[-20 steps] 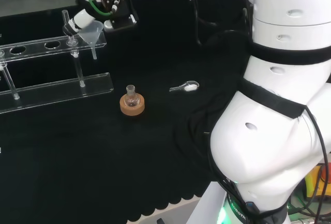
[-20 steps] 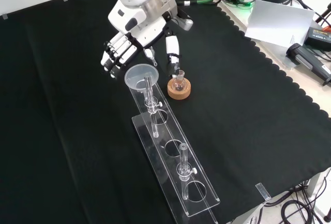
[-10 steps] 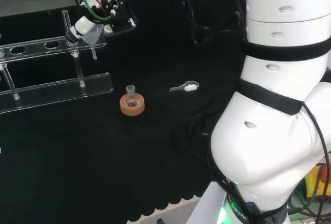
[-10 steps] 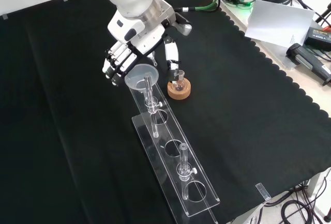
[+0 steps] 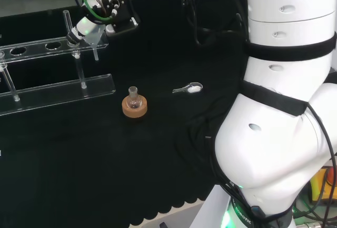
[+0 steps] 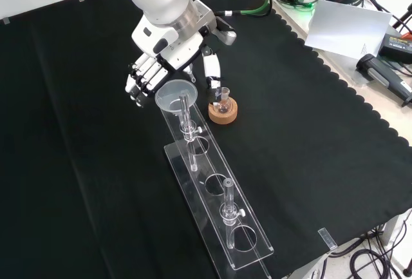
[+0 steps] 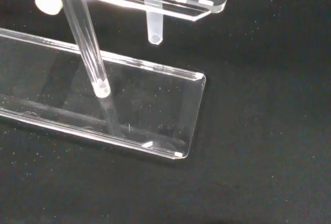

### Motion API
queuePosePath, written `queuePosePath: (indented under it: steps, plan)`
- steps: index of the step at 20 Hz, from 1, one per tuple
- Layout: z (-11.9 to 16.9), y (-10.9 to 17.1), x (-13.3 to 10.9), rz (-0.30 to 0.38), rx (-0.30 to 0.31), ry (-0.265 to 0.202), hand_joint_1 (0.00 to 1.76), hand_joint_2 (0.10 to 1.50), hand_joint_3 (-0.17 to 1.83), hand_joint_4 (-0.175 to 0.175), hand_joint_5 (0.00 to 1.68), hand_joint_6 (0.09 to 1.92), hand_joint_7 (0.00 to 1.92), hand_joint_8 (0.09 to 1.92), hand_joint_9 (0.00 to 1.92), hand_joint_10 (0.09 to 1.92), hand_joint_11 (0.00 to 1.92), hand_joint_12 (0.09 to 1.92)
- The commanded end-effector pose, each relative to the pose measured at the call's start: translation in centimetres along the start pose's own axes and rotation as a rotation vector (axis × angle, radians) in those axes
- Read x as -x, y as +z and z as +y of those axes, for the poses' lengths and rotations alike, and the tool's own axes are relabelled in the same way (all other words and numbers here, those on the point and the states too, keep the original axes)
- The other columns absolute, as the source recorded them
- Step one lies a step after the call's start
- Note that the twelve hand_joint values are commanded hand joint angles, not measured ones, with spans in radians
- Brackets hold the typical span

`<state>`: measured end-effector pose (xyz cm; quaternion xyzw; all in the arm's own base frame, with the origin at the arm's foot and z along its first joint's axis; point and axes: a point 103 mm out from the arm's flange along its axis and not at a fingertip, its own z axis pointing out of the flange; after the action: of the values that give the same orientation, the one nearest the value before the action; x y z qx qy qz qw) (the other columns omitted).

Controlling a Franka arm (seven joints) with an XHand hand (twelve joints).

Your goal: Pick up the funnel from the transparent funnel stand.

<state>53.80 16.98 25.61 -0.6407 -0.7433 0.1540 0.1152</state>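
A clear plastic funnel (image 6: 175,93) sits in the end hole of the transparent stand (image 6: 207,163), its stem (image 7: 153,25) hanging below the upper shelf (image 7: 176,4). In the front view the hand (image 6: 168,47) hovers just behind the funnel's rim, with its fingers (image 6: 139,79) to the rim's left and its thumb (image 6: 211,73) to the right. The fingers are nearly straight and hold nothing. In the head view the hand (image 5: 84,26) partly covers the funnel (image 5: 97,41) at the right end of the stand (image 5: 58,88).
A small glass flask (image 6: 223,100) on a cork ring (image 6: 223,113) stands just right of the stand's end in the front view. A small white spoon (image 5: 188,88) lies on the cloth. Papers and devices (image 6: 351,28) lie beyond the cloth's right edge.
The hand has moved in toward the funnel and now overlaps it in the head view. The funnel and stand have not moved.
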Motion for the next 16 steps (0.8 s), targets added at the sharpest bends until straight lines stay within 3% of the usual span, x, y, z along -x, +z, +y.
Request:
queuePosePath:
  steps: [1, 16]
  plan:
    - [0.32, 0.1, 0.19, -0.025, -0.017, -0.008, 0.34, 0.64, 0.0, -0.045, 0.0, 0.09, 0.09, 0.09, 0.0, 0.09, 0.0, 0.45]
    - [0.8, 0.62, 0.37, -0.061, -0.034, -0.002, 0.35, 0.64, 0.01, -0.063, 0.0, 0.09, 0.18, 0.09, 0.08, 0.09, 0.0, 0.44]
